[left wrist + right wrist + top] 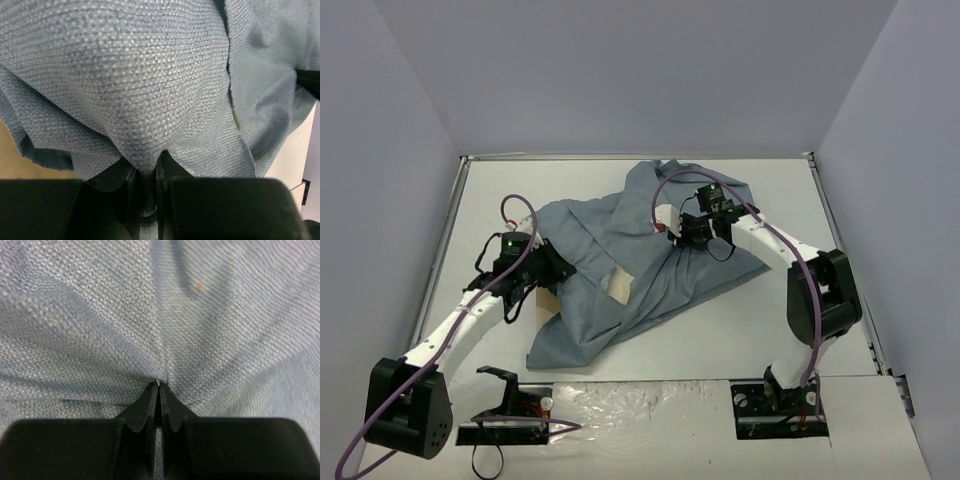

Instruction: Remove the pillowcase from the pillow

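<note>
Pillowcase [610, 245] heaped on table [740, 325], grey-blue side out

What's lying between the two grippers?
Rumpled grey-blue pillowcase spans from left gripper to right gripper, a small tan patch showing midway; the top view shows it.

Two slim robot arms share one build. The left arm [460, 325] and the right arm [765, 238] have white tubular links joined by bulky black joint housings. A purple cable [516, 206] runs along each arm, bowing out in loose loops. A small green light [510, 240] glows on each black wrist block. Each arm rises from a black base plate [505, 432] at the table's near edge. The left gripper [147, 175] and right gripper [159, 390] are matte black; their fingers [146, 410] taper to thin wedge tips.
</note>
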`<state>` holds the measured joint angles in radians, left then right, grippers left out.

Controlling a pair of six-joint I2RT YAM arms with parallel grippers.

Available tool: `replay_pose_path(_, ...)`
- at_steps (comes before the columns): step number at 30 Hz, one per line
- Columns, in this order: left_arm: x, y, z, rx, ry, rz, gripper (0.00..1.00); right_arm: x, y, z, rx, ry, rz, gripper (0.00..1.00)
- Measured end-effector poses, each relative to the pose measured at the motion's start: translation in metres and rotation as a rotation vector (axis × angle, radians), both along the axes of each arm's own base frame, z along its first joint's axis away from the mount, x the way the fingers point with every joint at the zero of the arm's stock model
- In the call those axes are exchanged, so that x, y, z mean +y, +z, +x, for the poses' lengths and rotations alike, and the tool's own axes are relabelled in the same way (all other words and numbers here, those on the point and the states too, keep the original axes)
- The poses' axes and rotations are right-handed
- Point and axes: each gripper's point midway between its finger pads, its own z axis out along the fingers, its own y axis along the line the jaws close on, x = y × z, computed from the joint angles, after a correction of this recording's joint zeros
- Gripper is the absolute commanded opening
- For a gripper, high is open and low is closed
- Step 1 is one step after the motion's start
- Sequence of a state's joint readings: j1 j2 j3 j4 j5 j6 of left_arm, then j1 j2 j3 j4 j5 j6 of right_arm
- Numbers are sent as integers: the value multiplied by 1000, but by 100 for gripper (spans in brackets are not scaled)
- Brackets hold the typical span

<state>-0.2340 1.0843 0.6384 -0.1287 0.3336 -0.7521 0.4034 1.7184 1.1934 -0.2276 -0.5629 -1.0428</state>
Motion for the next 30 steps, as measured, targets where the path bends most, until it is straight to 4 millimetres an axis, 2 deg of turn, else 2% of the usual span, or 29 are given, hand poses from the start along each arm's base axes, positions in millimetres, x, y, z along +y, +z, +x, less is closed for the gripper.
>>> replay_pose_path(6, -5, -21, 5, 64, -16, -12, 15, -34, 15, 17, -52, -123, -18, 0)
replay_pose_path(10, -11, -25, 16, 78, -27, -33, 15, -86, 17, 39, -75, -256, -29, 0)
replay_pose_path(13, -18, -20, 26, 61, -45, -58, 16, -116, 9, 40, -64, -318, -36, 0)
replay_pose_path(14, -19, -19, 29, 53, -48, -64, 23, -120, 7, 37, -61, -324, -39, 0)
replay_pose_path(15, -20, -19, 31, 46, -49, -70, 40, -122, 5, 32, -60, -318, -40, 0)
replay_pose_path(16, -20, -19, 33, 45, -47, -76, 40, -123, 5, 29, -60, -316, -41, 0)
replay_pose_path(17, -20, -18, 35, 44, -45, -90, 48, -122, 4, 26, -60, -310, -44, 0)
replay_pose_path(18, -21, -17, 37, 37, -46, -96, 62, -119, 5, 22, -62, -297, -46, 0)
replay_pose_path(21, -21, -10, 36, 21, -58, -109, 79, -94, 2, 12, -63, -227, -52, 0)
replay_pose_path(23, -20, 5, 34, -5, -67, -100, 80, -77, 0, 4, -57, -182, -54, 0)
replay_pose_path(25, -20, 36, 37, -71, -85, -88, 81, -64, -2, -1, -51, -146, -52, 0)
replay_pose_path(27, -23, 81, 40, -174, -120, -73, 82, -61, -6, -2, -42, -143, -52, 0)
replay_pose_path(30, -46, 139, 39, -313, -224, -37, 82, -63, -14, -1, -17, -160, -54, 0)
